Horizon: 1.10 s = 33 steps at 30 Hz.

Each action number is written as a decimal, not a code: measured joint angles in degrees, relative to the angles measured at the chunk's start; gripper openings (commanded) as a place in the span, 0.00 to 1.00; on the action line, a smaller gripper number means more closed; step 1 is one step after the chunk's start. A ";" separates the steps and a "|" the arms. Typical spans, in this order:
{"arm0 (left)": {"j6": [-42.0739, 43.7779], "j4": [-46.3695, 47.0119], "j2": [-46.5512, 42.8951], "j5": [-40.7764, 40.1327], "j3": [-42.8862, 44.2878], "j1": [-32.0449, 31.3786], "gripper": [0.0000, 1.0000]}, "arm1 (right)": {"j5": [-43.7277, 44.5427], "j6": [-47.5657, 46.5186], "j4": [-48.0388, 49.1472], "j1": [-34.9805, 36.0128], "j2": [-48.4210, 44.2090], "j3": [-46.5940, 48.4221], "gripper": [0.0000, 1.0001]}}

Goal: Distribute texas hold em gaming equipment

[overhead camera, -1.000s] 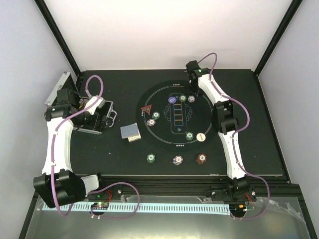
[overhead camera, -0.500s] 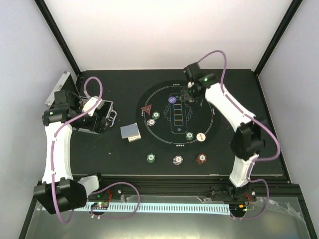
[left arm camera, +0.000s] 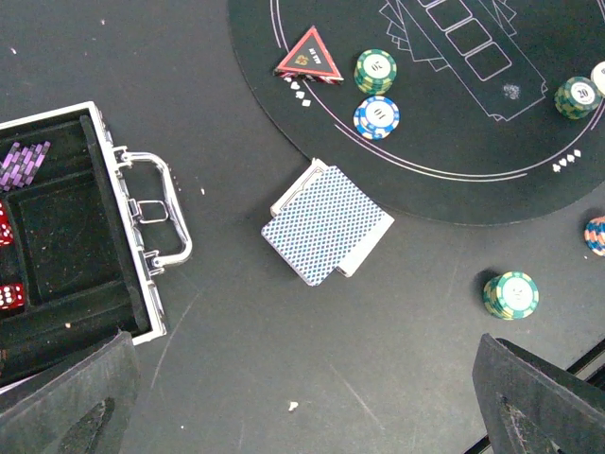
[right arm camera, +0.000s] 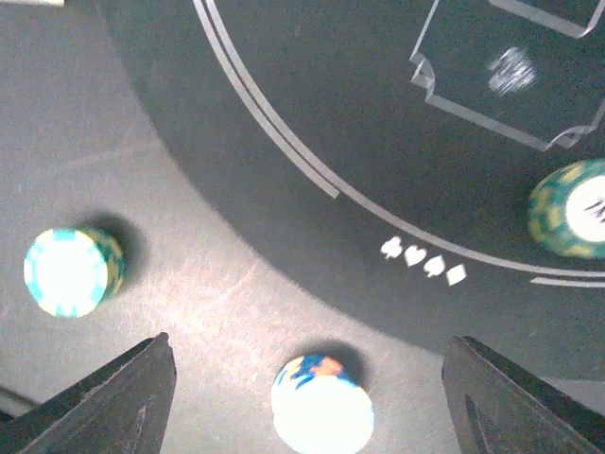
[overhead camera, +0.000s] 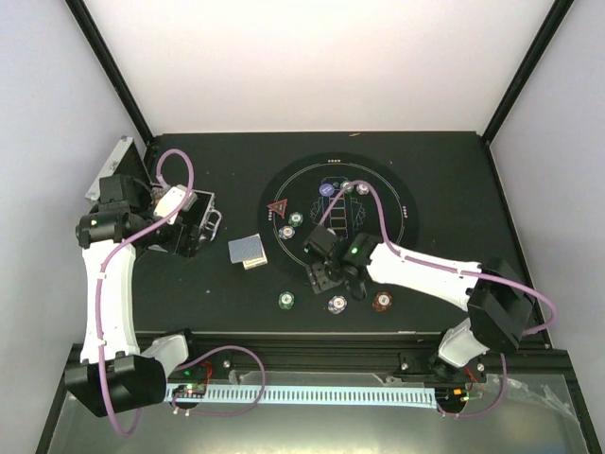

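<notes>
Right gripper (right arm camera: 309, 345): jaws spread wide, nothing held. It hangs over the near rim of the round mat (overhead camera: 402, 203). The blue-and-orange chip stack (overhead camera: 337, 304) lies on the desk in line between its two fingers (right arm camera: 113, 402), and neither finger touches it.

Left gripper (left arm camera: 302, 383): also spread wide and empty, above the open silver case (left arm camera: 142, 255) by the desk's left edge.

Counts:
- Off the mat, along the near edge: 3 stacks. These are the near green stack (overhead camera: 286, 301), the blue-and-orange one and the red-brown stack (overhead camera: 382, 301).
- Left part of the mat: 1 red triangle marker (left arm camera: 309, 64), 1 green mat stack (left arm camera: 375, 71) and 1 blue-white stack (left arm camera: 376, 116).
- Near part of the mat: 1 more green stack (right arm camera: 572, 220).
- Far part of the mat: 3 small round pieces (overhead camera: 346, 187), too small to sort.
- 1 deck of cards (left arm camera: 326, 222), grey-blue backs, between case and mat, just beside the mat's rim.
- In the case: a row of purple chips (left arm camera: 24, 163) and 2 red dice (left arm camera: 9, 295).

Writing: the print on the triangle is too small to read. The mat shows four white suit pips (right arm camera: 423, 262) and 5 card outlines (overhead camera: 337, 216), with no legible words.
</notes>
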 measured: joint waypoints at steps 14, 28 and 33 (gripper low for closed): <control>0.72 -0.07 -1.73 0.07 -0.13 0.00 0.99 | -2.95 7.96 5.66 4.68 -1.18 -11.80 0.81; 1.11 -0.02 -1.75 0.07 -0.13 0.00 0.99 | -4.26 9.03 7.93 5.33 -1.66 -17.05 0.80; 1.11 -0.04 -1.75 0.07 -0.13 0.00 0.99 | -4.94 8.98 9.55 5.33 -0.17 -17.05 0.78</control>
